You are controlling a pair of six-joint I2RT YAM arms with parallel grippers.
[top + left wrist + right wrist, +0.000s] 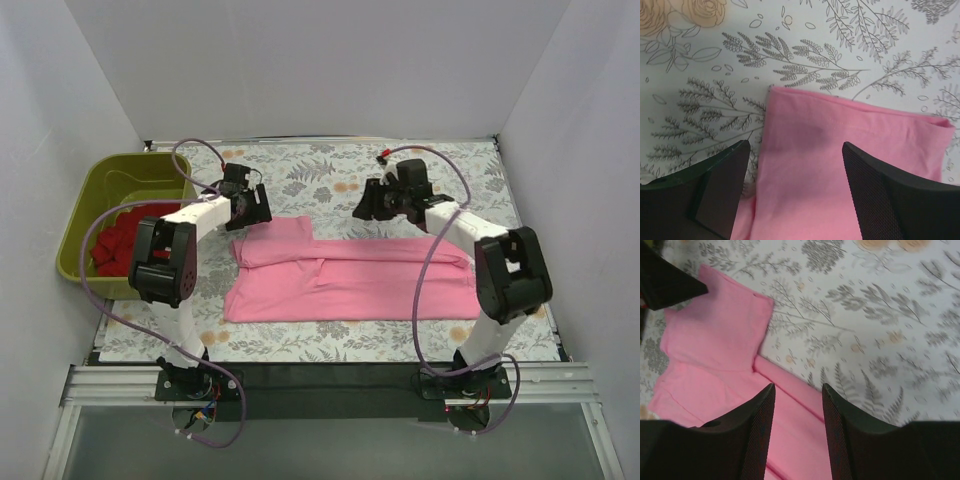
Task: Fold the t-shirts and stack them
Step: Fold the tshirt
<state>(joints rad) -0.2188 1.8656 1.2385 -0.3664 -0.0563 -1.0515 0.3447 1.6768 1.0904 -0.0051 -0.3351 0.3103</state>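
The pink t-shirt [345, 275] lies partly folded on the floral cloth, one sleeve sticking up at its far left. The red t-shirt [122, 237] lies bunched in the olive-green tub [92, 205]. My left gripper [250, 208] is open and empty, hovering over the pink sleeve [840, 150], its fingers [875, 190] apart with cloth showing between them. My right gripper [385, 200] is open and empty above the shirt's far folded edge [795, 385]. In the right wrist view the sleeve [720, 330] shows at upper left.
The floral tablecloth [330, 170] covers the table. White walls close in the left, back and right. The tub stands at the left edge beside the left arm.
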